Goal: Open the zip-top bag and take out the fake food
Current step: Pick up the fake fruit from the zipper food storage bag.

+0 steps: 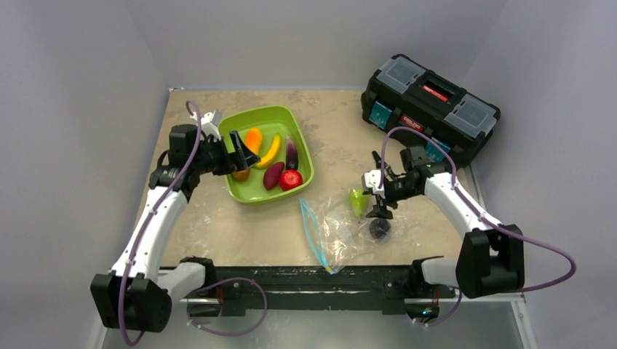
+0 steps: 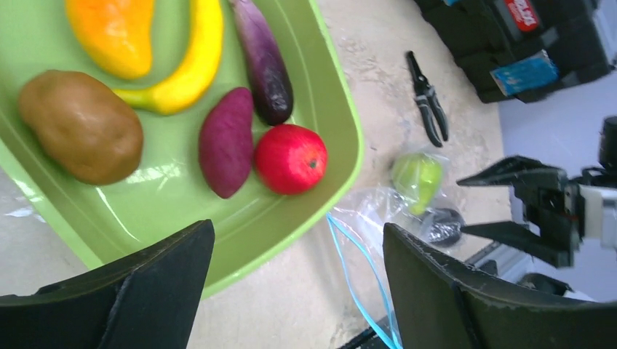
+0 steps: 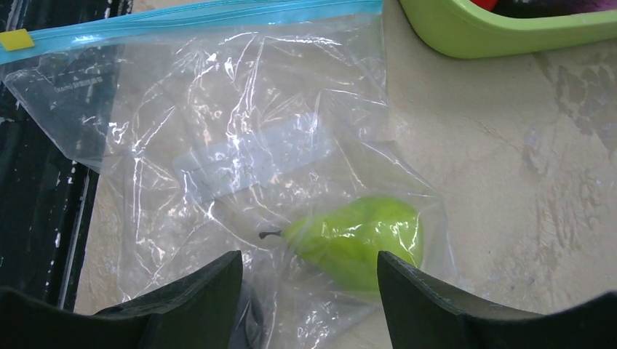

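The zip-top bag (image 1: 340, 231) lies flat near the front edge. The two teal strips of its zipper (image 1: 313, 234) stand apart. A green pear (image 1: 359, 201) and a dark plum (image 1: 379, 228) are inside it. My right gripper (image 1: 380, 208) is open and empty just above them. In the right wrist view the pear (image 3: 356, 243) lies between its fingertips (image 3: 309, 291), under the plastic (image 3: 240, 145). My left gripper (image 1: 244, 155) is open and empty over the green tray (image 1: 269, 113). The tray holds an orange piece (image 2: 113, 29), banana (image 2: 189, 65), eggplant (image 2: 265, 65), potato (image 2: 80, 123), a purple-red piece (image 2: 227, 142) and an apple (image 2: 291, 158).
Black-handled pliers (image 1: 378, 163) lie on the table just beyond the bag. A black toolbox (image 1: 429, 105) stands at the back right. The black front rail (image 1: 313, 276) runs along the near table edge, under the bag's zipper corner.
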You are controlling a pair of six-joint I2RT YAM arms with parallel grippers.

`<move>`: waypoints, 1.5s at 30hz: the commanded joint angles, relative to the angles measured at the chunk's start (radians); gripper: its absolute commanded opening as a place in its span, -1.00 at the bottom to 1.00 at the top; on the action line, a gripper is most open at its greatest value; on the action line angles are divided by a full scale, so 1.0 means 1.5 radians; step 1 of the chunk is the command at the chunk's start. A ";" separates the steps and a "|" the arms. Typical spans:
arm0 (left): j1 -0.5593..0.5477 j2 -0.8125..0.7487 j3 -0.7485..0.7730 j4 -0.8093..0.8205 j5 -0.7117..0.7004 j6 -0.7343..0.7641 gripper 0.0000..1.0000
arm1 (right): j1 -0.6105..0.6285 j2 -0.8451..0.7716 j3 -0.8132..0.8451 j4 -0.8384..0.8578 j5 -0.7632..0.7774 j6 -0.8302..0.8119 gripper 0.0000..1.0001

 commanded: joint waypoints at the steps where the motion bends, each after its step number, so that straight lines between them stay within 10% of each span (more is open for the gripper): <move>1: 0.003 -0.076 -0.053 0.053 0.097 -0.050 0.63 | -0.013 0.001 0.036 0.000 -0.002 0.018 0.32; 14: -0.137 -0.175 -0.215 0.113 0.108 -0.163 0.12 | -0.011 0.127 0.135 -0.046 0.103 -0.067 0.12; 29: -0.296 -0.042 -0.264 0.242 0.073 -0.219 -0.31 | 0.043 0.209 0.143 -0.008 0.165 -0.040 -0.35; 45: -0.408 0.117 -0.220 0.282 0.042 -0.252 0.09 | 0.053 0.209 0.085 0.056 0.139 0.071 -0.84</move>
